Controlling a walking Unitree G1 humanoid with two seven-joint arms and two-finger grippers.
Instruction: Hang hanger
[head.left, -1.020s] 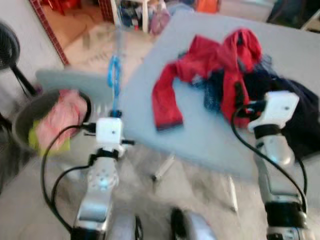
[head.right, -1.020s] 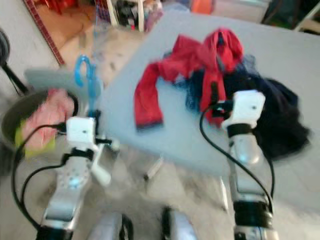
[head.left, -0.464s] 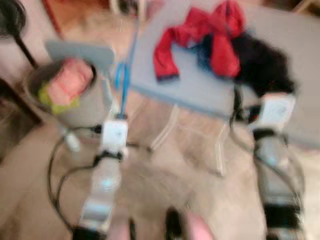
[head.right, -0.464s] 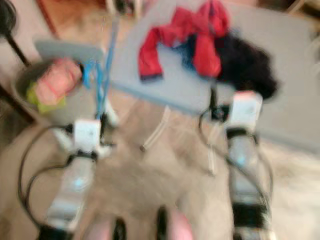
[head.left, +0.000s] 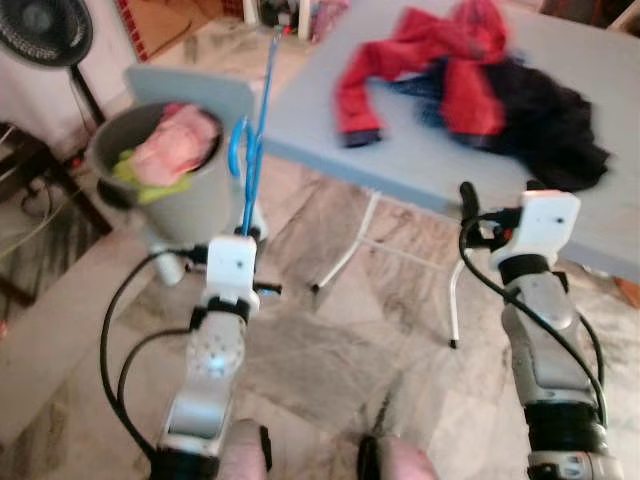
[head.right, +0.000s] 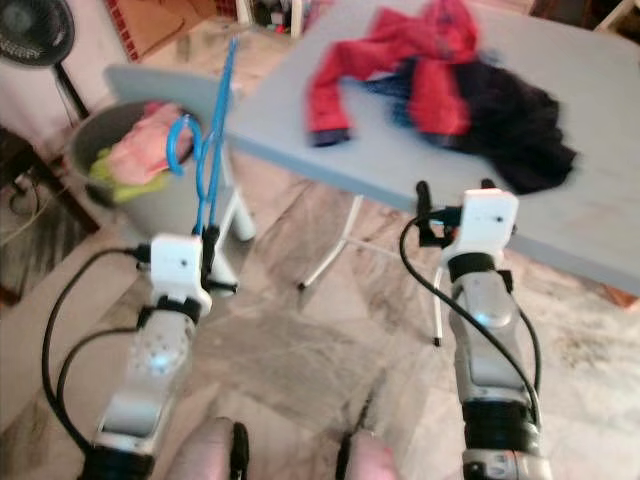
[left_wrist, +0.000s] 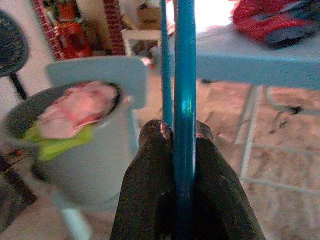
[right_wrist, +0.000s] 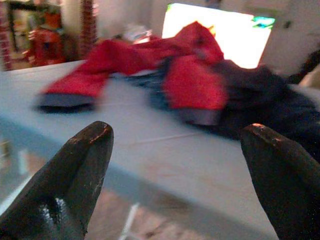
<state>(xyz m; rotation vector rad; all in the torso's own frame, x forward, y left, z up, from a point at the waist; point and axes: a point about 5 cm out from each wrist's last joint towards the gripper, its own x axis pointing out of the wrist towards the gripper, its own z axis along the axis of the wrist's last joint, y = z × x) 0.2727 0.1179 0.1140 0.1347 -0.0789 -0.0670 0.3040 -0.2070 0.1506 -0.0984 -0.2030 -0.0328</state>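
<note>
Between our left gripper's (left_wrist: 182, 150) two pinched fingers we hold one blue hanger (head.left: 252, 150), standing upright over the marble floor (head.left: 330, 340), its hook curling beside the bin. That single grey bin (head.left: 185, 195) holds pink cloth (head.left: 175, 145) and a yellow-green piece (head.left: 140, 175); a grey chair back (head.left: 215, 90) rises behind it. Our right gripper (right_wrist: 175, 165) hovers with fingers spread wide at the edge of one grey folding table (head.left: 420, 170), on which lie one red jacket (head.left: 430, 55) and dark clothing (head.left: 545, 125), blurred so that we cannot count its pieces. One fan (head.left: 45, 30), cut off by the frame, stands by the wall.
</note>
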